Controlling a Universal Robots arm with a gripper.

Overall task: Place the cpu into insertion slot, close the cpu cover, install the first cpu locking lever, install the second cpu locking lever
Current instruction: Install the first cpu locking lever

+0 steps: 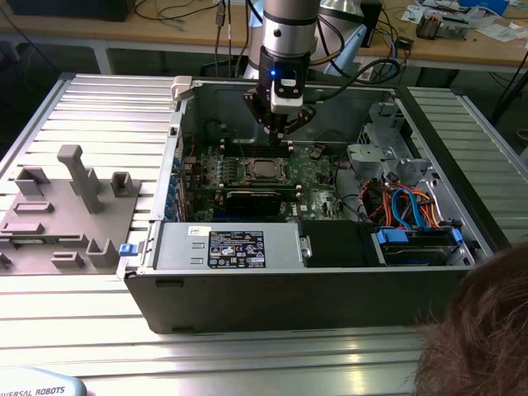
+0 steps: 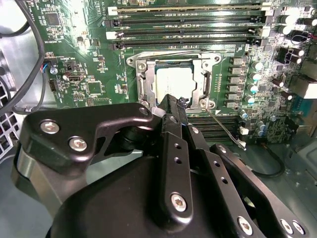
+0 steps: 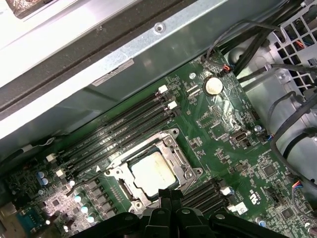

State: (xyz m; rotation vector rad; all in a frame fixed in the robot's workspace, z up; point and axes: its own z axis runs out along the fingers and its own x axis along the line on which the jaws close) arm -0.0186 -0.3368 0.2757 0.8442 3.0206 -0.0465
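Note:
The cpu [image 2: 173, 82] [image 3: 152, 171], a dull silver square, lies in the insertion slot [image 1: 264, 169] on the green motherboard [image 2: 89, 74]. The cpu cover [image 2: 204, 82] [image 3: 171, 148] lies flat around it, with the chip showing through its window. My gripper [image 2: 173, 101] [image 3: 169, 194] [image 1: 282, 132] is shut with nothing visible between its fingers, and its tip hovers a little way above the socket. A thin wire locking lever [image 2: 225, 128] sticks out slantwise from a socket corner. A second wire lever [image 2: 183, 52] runs along the opposite side.
Long black memory slots [image 2: 188, 22] flank the socket. The open computer case [image 1: 165, 206] holds a power supply [image 1: 239, 247], a drive cage and blue and orange cables [image 1: 412, 206]. A grey fixture tray [image 1: 66, 206] lies at the exterior view's left. A person's head [image 1: 483, 330] is at the near right.

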